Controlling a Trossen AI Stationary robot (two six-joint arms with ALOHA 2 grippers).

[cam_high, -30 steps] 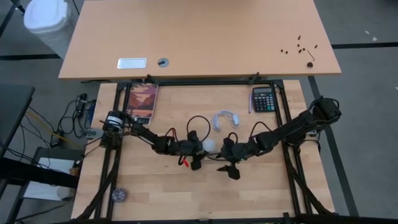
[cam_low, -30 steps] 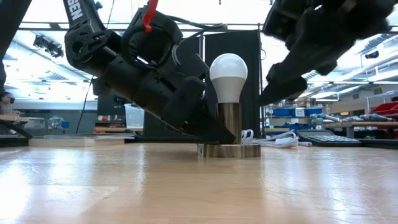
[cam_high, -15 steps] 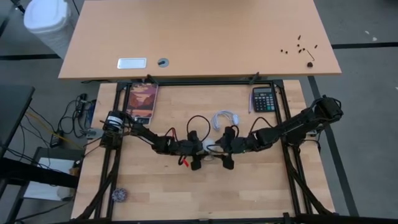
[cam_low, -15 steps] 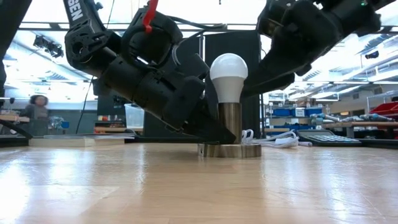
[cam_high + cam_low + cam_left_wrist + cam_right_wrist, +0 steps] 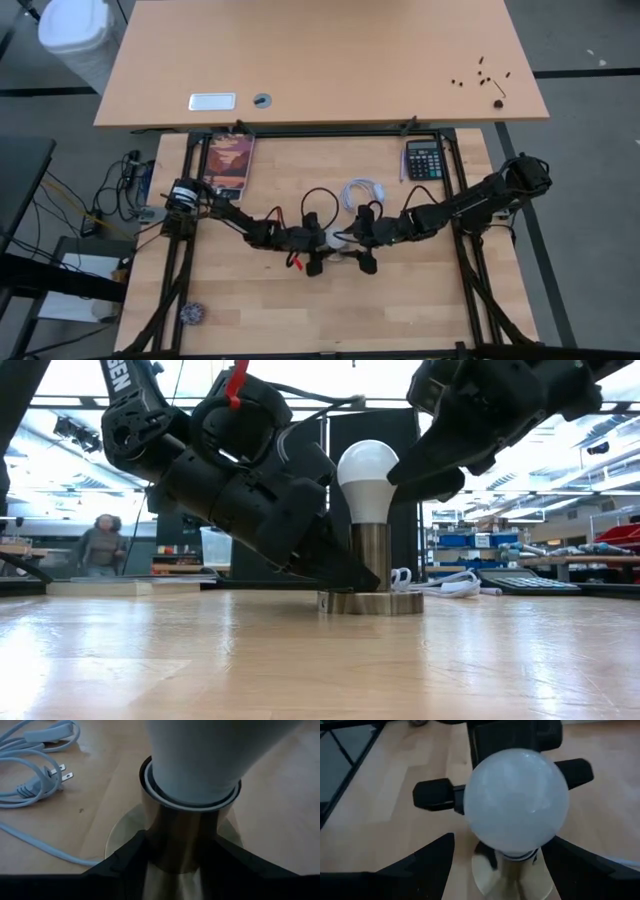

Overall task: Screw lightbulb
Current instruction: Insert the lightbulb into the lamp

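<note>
The white lightbulb (image 5: 367, 480) stands upright in the silvery socket (image 5: 372, 555), whose round base (image 5: 370, 602) rests on the table's middle. The bulb also shows in the high view (image 5: 338, 238) and in the right wrist view (image 5: 515, 802). My left gripper (image 5: 322, 246) is low at the socket's left and shut on its column. My right gripper (image 5: 352, 241) is open at the bulb from the right and above. Its fingers (image 5: 427, 862) stand on either side of the bulb's globe; I see no touch. My left gripper pinches the socket's upright column (image 5: 182, 840) between its two fingers (image 5: 131, 854), low down, just above the round base. The fingers come slanting down from the table's left and lie across the column. The socket stands upright with its base on the table.
A white cord with a plug (image 5: 362, 190) lies coiled just beyond the socket. A calculator (image 5: 425, 158) is at the far right, a picture-covered book (image 5: 230, 165) at the far left, and a small dark round thing (image 5: 192, 313) near the front left. A person (image 5: 100, 545) is in the room behind.
My right gripper has gone toward the table's left and come to the bulb, so that its open fingers now stand on either side of the globe. The bulb and socket have kept still in my left gripper's hold.
</note>
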